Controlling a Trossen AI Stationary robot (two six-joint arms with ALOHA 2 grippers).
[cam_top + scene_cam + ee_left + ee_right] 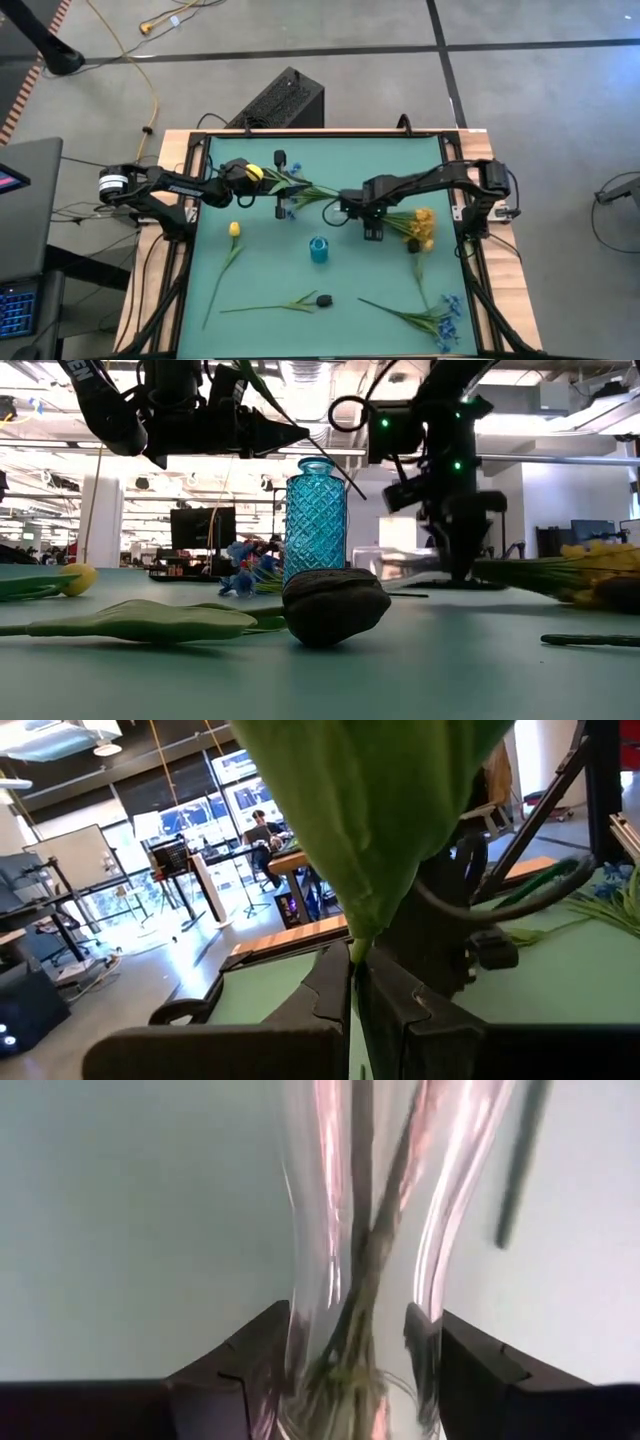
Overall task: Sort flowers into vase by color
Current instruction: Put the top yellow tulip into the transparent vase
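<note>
My right gripper (372, 230) points down over a clear glass vase (362, 1230) that lies on its side on the green mat. The vase holds yellow flowers (421, 226). My left gripper (262, 176) hangs level above the mat's far left, shut on a green-stalked flower (310, 189) with a yellow bloom (255, 172) at the gripper. A small blue vase (319, 249) stands upright mid-mat. Lying flat on the mat are a yellow tulip (234, 229), a dark bud (324, 299) on its stalk, blue sprays (290, 182) and another blue spray (443, 318). My left gripper pinches the flower where a broad green leaf narrows to its foot (356, 952), between its two shut fingers. The fingers come level from the table's left. The flower is lifted clear and its stalk reaches on toward the right. My right gripper has the lying glass vase between its two fingers (262, 1355), one on each side wall (300, 1342), near the end toward the blooms. The fingers come from above, pointing down, across the vase. The vase rests on the mat.
Dark rails (203, 160) frame the mat on a wooden table. A black box (285, 97) stands behind the far edge, with cables on the floor. The dark bud on its stalk lies at the near middle, in front of the blue vase.
</note>
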